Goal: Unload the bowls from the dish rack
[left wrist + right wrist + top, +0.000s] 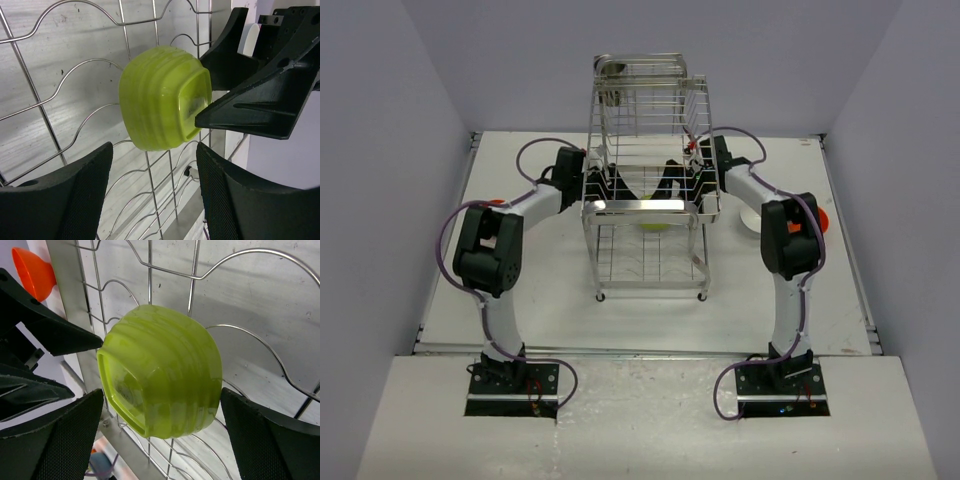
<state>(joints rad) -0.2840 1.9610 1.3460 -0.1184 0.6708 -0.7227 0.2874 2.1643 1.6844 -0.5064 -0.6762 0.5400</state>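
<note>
The chrome wire dish rack [645,120] stands mid-table. A lime-green bowl [655,226] lies tipped on its side on a wire shelf; it shows in the left wrist view [160,105] and the right wrist view [160,370]. My left gripper [620,185] reaches into the rack from the left, open, its fingers [75,195] just short of the bowl. My right gripper [670,180] reaches in from the right, open, its pads [65,435] on either side of the bowl, not closed on it. The beige bowl is out of view.
An orange bowl [495,204] sits on the table behind my left arm, and another orange bowl [820,220] and a white bowl [750,222] sit by my right arm. Rack wires [150,195] surround both grippers. The two grippers face each other closely inside the rack.
</note>
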